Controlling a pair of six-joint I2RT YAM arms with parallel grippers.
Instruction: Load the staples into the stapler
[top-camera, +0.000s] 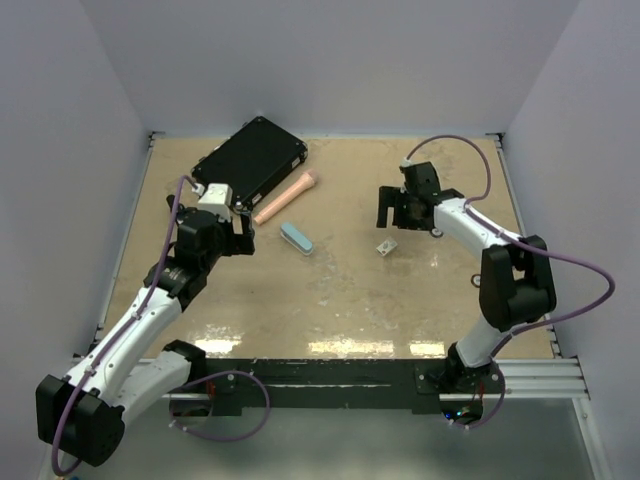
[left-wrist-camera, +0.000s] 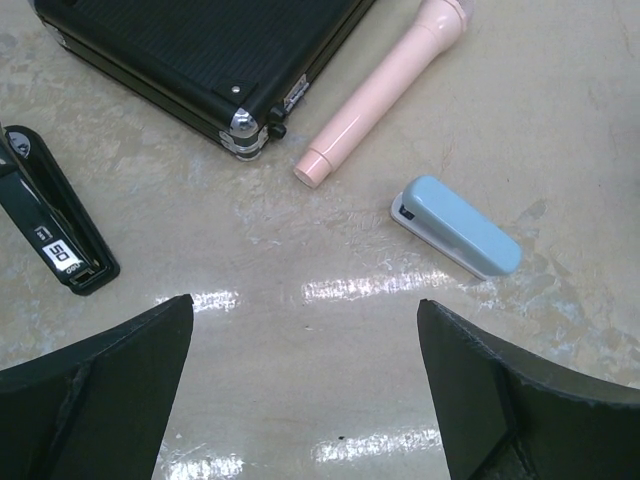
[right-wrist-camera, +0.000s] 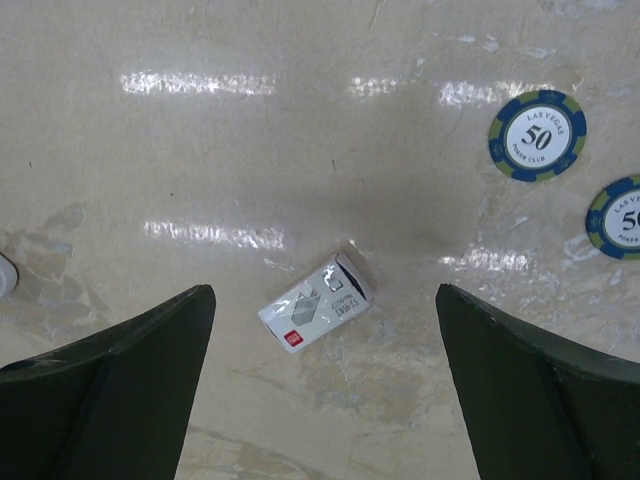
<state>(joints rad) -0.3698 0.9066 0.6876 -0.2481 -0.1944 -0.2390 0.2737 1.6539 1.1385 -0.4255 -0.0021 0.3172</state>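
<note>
The staples (right-wrist-camera: 315, 305) lie as a small white-and-grey box with a red mark, one end open, flat on the table (top-camera: 340, 300) right of centre (top-camera: 387, 246). My right gripper (right-wrist-camera: 325, 288) hovers above that box, open, with a finger on each side and nothing between them; from above it sits just behind the box (top-camera: 395, 214). A light blue stapler (left-wrist-camera: 457, 226) lies shut near the table's middle (top-camera: 296, 239). Left of it a black stapler (left-wrist-camera: 50, 225) lies on the table. My left gripper (left-wrist-camera: 305, 300) is open over bare table between the two staplers (top-camera: 243, 232).
A black case (top-camera: 250, 160) lies at the back left (left-wrist-camera: 200, 50), with a pink cylinder (top-camera: 285, 197) beside it (left-wrist-camera: 385, 90). Two blue poker chips (right-wrist-camera: 537, 135) (right-wrist-camera: 620, 218) lie to the right of the box. Walls enclose the table.
</note>
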